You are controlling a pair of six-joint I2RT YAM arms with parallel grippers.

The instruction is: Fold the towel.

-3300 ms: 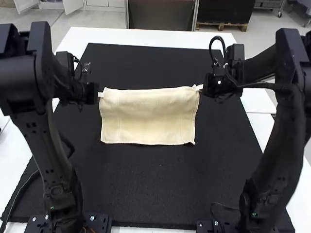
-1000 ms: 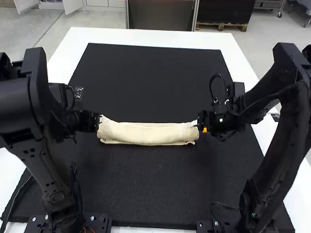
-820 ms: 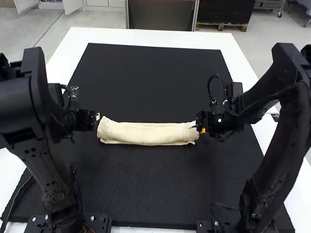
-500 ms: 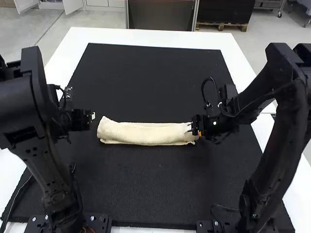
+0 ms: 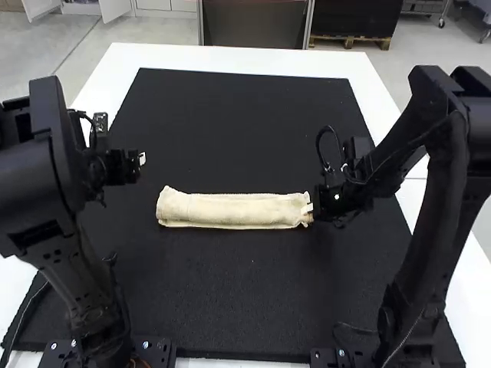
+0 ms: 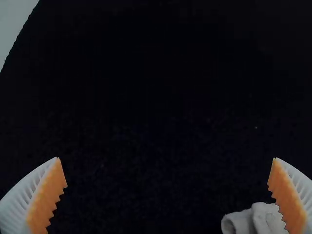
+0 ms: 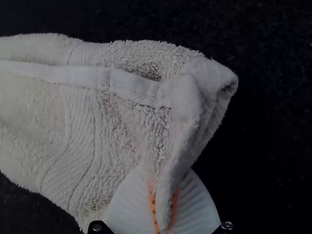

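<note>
A cream towel [image 5: 234, 211] lies folded into a narrow strip running side to side across the black mat. At its right end is my right gripper [image 5: 308, 208]. Up and to the left of the towel's left end, apart from it, stands my left gripper [image 5: 141, 159]. In the left wrist view the left gripper [image 6: 167, 158] is wide open with nothing between its fingers, and a bit of towel [image 6: 265, 220] shows beside one finger. The right wrist view has the right gripper [image 7: 163, 197] shut on a pinched edge at the end of the towel [image 7: 73, 141].
The black mat [image 5: 245, 291] covers most of the white table [image 5: 230, 57], extending in front of and behind the towel. Both arms' bases stand at the near edge, one on each side.
The towel went from a wider rectangle to a narrow strip as both grippers came down. My left gripper let go and moved off left and away; my right gripper closed on the right end.
</note>
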